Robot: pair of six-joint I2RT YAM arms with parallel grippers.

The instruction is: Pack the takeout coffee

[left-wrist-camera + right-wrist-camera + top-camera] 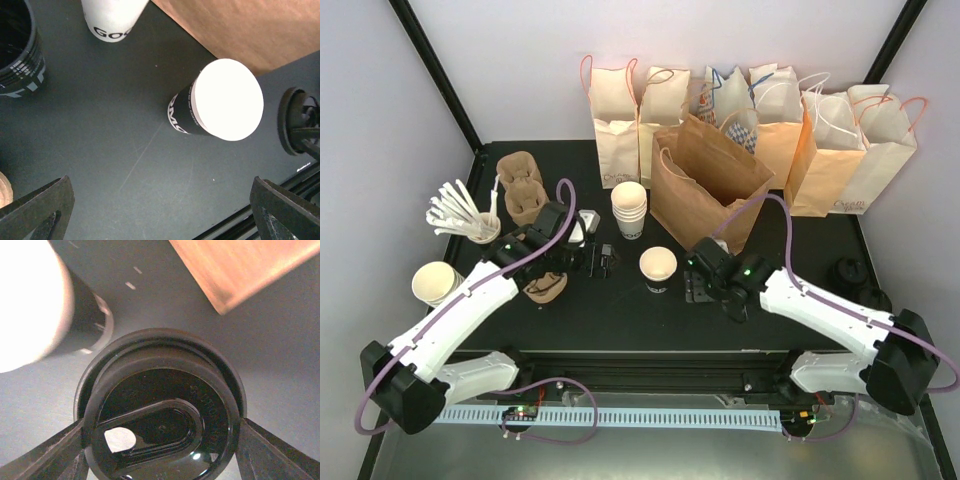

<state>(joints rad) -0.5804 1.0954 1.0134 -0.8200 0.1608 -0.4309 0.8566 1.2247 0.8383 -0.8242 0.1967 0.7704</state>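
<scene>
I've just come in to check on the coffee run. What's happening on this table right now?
The right gripper holds a black lid between its fingers, close beside the paper cup, which stands open with no lid on yet. The left gripper hangs wide open near the same cup and holds nothing. The brown bag stands open just behind the cup, and the cup is not yet in it.

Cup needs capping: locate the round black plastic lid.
Right wrist view: the lid sits between the right gripper's jaws, just right of the open white paper cup.
</scene>
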